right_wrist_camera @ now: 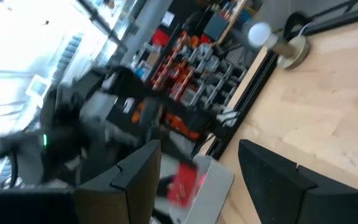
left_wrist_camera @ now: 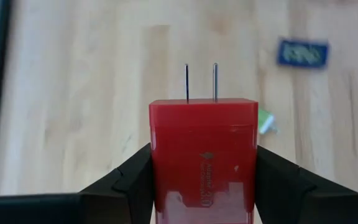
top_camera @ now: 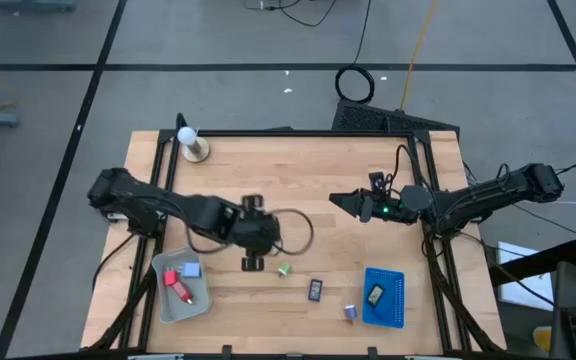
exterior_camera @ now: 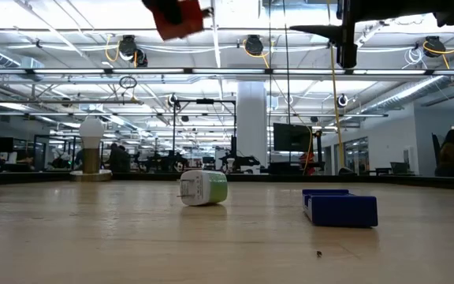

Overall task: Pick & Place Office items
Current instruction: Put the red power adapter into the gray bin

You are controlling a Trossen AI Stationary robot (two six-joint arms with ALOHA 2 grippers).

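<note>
red charger base cut off, blue item blurred — print unreadable

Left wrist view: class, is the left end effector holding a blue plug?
No. The left end effector is clamped on a red plug whose two metal prongs point away from the camera.

The wooden table stood on a grey floor (dark lines crossing it); ceiling lights shone over distant desks.
</note>
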